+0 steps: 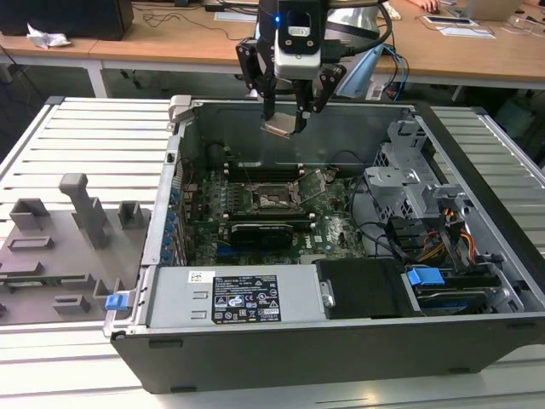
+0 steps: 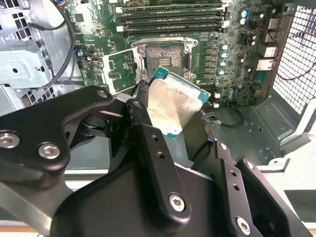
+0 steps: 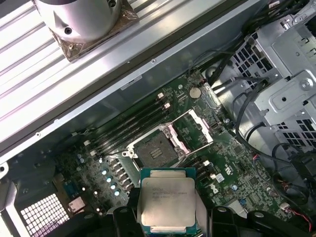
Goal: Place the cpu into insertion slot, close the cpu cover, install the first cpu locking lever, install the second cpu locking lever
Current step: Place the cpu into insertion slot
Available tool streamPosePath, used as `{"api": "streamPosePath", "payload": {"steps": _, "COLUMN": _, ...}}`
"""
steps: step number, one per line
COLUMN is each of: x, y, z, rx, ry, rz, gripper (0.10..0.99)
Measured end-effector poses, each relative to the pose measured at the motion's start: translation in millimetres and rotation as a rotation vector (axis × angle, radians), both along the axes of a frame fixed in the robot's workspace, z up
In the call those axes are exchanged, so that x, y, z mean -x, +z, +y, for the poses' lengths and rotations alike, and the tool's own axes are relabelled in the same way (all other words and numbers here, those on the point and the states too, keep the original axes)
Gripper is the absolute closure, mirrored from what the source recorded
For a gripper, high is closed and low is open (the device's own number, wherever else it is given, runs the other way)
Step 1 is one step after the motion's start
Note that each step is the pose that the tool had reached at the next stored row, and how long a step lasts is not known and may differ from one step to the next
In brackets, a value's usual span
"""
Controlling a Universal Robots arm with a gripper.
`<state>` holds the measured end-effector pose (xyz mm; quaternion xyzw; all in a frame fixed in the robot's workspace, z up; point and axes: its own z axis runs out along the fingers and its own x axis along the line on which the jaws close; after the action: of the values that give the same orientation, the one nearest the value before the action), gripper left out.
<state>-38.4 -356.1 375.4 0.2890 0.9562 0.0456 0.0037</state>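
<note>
In the exterior view, the gripper (image 1: pixel 286 118) hangs over the open computer case (image 1: pixel 341 341). Its 2 fingers are clamped on the cpu (image 1: pixel 281 129), well above the insertion slot (image 1: pixel 274 199).

In the second wrist view, the cpu (image 2: pixel 174 103) sits tilted between the black fingers (image 2: pixel 143 121). The insertion slot (image 2: pixel 165 55) lies bare, and the cpu cover (image 2: pixel 117 70) is flipped open just beside it.

In the first wrist view, the cpu (image 3: pixel 165 202) shows its pale face, apart from the insertion slot (image 3: pixel 155 150) and the open cpu cover (image 3: pixel 191 129).

The exterior view stands well back and high, slanting down over the whole open computer case (image 1: pixel 341 345) on the bench (image 1: pixel 77 136). Both wrist views look down from close above the green board (image 3: pixel 232 182), past the gripper (image 2: pixel 173 114) and the chip (image 2: pixel 170 98) it holds, and both show the socket (image 3: pixel 157 150).
</note>
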Motion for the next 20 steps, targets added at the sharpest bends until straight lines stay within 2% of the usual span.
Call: {"api": "streamPosePath", "payload": {"steps": 20, "x": 0.0, "y": -0.4, "z": 0.0, "rx": 0.000, "ry": -0.079, "rz": -0.0001, "gripper": 0.561}}
